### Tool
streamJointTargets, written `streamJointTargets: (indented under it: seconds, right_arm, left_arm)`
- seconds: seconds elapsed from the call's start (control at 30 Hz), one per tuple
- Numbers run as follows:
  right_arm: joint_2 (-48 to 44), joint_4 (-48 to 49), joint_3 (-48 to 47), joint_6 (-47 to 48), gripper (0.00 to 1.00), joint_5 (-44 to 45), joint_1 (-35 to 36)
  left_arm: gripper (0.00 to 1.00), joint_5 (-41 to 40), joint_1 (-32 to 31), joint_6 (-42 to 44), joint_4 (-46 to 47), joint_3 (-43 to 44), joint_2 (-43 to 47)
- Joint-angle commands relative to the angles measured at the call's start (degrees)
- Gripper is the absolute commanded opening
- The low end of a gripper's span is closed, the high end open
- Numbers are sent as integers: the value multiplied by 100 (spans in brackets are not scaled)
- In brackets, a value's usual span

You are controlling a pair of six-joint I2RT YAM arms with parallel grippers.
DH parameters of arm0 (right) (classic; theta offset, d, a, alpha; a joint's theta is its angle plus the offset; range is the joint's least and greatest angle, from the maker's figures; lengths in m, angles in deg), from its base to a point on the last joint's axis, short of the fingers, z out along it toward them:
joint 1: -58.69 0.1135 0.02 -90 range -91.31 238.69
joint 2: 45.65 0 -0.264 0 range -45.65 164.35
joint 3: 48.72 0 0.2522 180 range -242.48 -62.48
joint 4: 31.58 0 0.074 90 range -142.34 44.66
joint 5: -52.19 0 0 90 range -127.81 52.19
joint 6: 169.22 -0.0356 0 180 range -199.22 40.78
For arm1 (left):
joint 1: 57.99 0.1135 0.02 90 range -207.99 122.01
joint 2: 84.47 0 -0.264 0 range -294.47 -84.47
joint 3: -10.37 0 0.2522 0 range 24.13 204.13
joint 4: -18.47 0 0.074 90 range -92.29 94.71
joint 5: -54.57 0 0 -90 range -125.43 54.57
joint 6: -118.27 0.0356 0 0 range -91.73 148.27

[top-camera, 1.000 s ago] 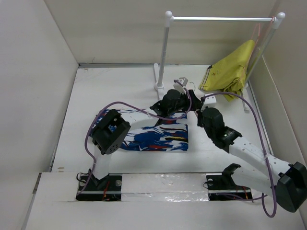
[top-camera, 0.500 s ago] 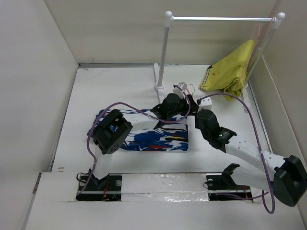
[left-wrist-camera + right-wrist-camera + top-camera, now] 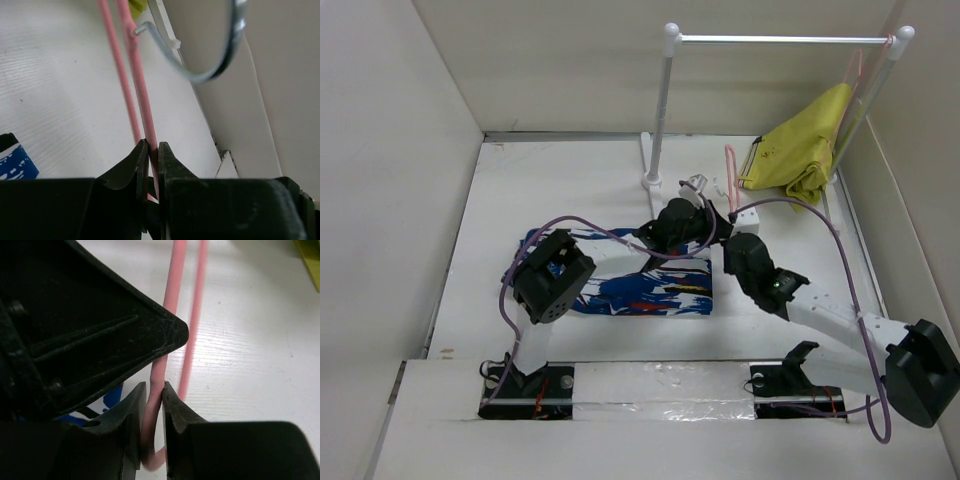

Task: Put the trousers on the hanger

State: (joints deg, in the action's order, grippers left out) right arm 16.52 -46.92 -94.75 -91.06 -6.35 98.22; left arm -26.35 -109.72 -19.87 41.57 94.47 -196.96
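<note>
The trousers [image 3: 650, 290], bright blue with white, red and black splashes, lie flat on the table in the middle of the top view; a blue corner shows in the left wrist view [image 3: 12, 165]. The thin pink hanger [image 3: 729, 165] stands tipped up behind them. My left gripper [image 3: 713, 212] [image 3: 153, 147] is shut on one of its pink rods [image 3: 137, 75], with the silver hook [image 3: 220, 70] above. My right gripper [image 3: 733, 238] [image 3: 154, 387] stands round the hanger [image 3: 172, 300] too, its jaws slightly apart with a thin gap beside the rod.
A white clothes rack [image 3: 780, 40] stands at the back right, its post [image 3: 660, 110] just behind the grippers. A yellow-green garment [image 3: 800, 150] hangs at its right end. A small white camera sits on each gripper. White walls close in on all sides.
My left gripper has closed on the hanger. The right jaws have loosened round it. The hanger's pink end now sticks up behind the grippers.
</note>
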Motion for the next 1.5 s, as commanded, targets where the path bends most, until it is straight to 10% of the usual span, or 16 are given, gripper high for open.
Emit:
streamJointTargets:
  seconds: [0.0, 0.27, 0.43, 0.57, 0.67, 0.77, 0.97, 1.13, 1.3, 1.47]
  right_arm:
    - [-319, 475, -8, -204, 27, -368, 64]
    - [-1303, -305, 107, -232, 61, -631, -41]
    - [-2024, -712, 81, -126, 63, -1168, -568]
    - [-1860, 16, 108, -73, 0, -2387, -1420]
    - [-1219, 97, -235, -117, 7, -3345, -1930]
    - [-813, 492, -367, -188, 45, -4258, -2194]
    - [-584, 1018, 105, -433, 49, -4684, -2195]
    - [-469, 1010, 309, -556, 44, -4816, -2195]
    - [-495, 1441, 467, -872, 0, -4615, -2300]
    - [-689, 1653, 590, -1224, 0, -4447, -2415]
  left_arm:
    - [0, 357, -127, 297, 190, -293, 350]
    - [0, 586, -13, 138, 612, -777, 377]
    - [0, 647, 40, 191, 778, -1022, 438]
    - [0, 710, -22, 314, 927, -1294, 605]
    - [0, 569, -198, 472, 1016, -1453, 833]
    - [0, 228, -365, 735, 849, -1532, 1053]
    - [0, 217, -365, 806, 866, -1594, 1159]
    - [0, 410, -417, 736, 928, -1603, 1133]
    - [1, 463, -540, 701, 902, -1647, 1106]
    - [32, 428, -602, 560, 989, -1910, 1106]
